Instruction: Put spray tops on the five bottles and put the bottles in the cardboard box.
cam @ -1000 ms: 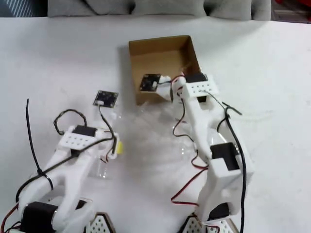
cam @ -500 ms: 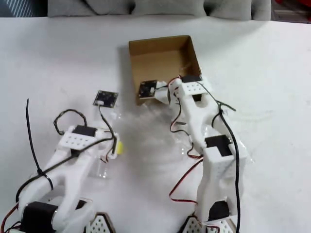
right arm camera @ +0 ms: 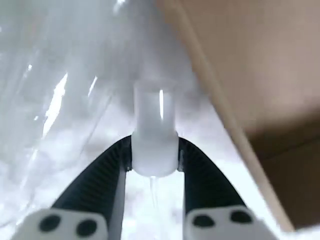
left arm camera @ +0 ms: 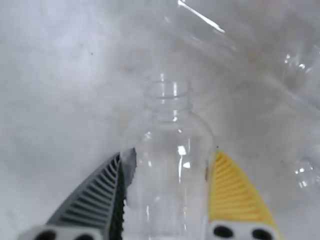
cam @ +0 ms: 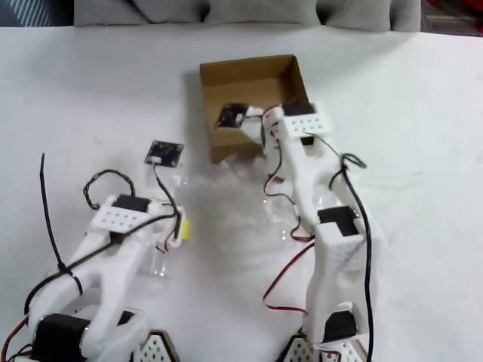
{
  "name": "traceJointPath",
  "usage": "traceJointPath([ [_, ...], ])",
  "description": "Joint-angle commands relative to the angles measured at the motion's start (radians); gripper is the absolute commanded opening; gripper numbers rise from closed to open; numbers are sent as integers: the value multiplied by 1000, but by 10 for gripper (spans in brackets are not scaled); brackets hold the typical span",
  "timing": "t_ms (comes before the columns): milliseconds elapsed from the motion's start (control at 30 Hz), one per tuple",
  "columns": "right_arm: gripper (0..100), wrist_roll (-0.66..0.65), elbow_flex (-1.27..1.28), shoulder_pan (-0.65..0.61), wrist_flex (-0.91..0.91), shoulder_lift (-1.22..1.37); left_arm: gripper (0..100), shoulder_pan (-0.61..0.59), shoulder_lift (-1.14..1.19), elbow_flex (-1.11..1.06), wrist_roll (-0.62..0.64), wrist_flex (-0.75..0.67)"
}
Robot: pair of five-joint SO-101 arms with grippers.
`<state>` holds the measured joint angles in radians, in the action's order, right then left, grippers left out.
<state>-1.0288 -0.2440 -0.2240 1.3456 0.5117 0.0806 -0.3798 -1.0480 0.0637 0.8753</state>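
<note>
The clear bottle [left arm camera: 167, 120], its neck bare, is clamped between the left gripper's [left arm camera: 170, 156] grey and yellow fingers, over the table's [cam: 90, 90] left half. The right gripper [right arm camera: 154, 150] pinches a white spray top [right arm camera: 155, 125] just beside the cardboard box's [cam: 245, 69] near rim. Clear plastic clutter [cam: 226, 200] lies between the arms. The box's far edge is well apart from both.

A clear bottle [left arm camera: 170, 165], neck open, is sitting lower centre in the left wrist view. A white spray top [right arm camera: 155, 135] is hovering mid-frame just beside the open cardboard box [right arm camera: 260, 75].
</note>
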Motion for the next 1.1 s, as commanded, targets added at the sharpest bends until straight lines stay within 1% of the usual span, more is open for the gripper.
traceJointPath([
  [0, 17, 104, -80, 53, 127, -125, 21, -2, -39, 11, -12, -34],
  [167, 17, 245, -78, 125, 254, -263, 21, -1, -47, 11, -9, -34],
  [300, 17, 344, -68, 196, 312, -337, 20, 2, -48, 54, -8, -23],
  [400, 17, 393, -2, 237, 317, -377, 20, 4, -71, 138, -8, 51],
  [467, 18, 411, 69, 255, 306, -410, 20, 7, -125, 198, -8, 126],
  [533, 18, 428, 153, 260, 275, -455, 20, 7, -194, 236, -8, 157],
  [600, 18, 457, 242, 252, 236, -516, 21, 7, -269, 249, -8, 152],
  [733, 18, 520, 367, 206, 186, -688, 23, 65, -420, 242, -8, 114],
  [900, 17, 615, 330, 148, 180, -905, 24, 165, -559, 242, -8, 109],
  [1000, 17, 608, 305, 88, 139, -981, 24, 214, -628, 244, -9, 107],
  [1067, 17, 591, 307, 41, 116, -1006, 24, 243, -668, 241, -9, 71],
])
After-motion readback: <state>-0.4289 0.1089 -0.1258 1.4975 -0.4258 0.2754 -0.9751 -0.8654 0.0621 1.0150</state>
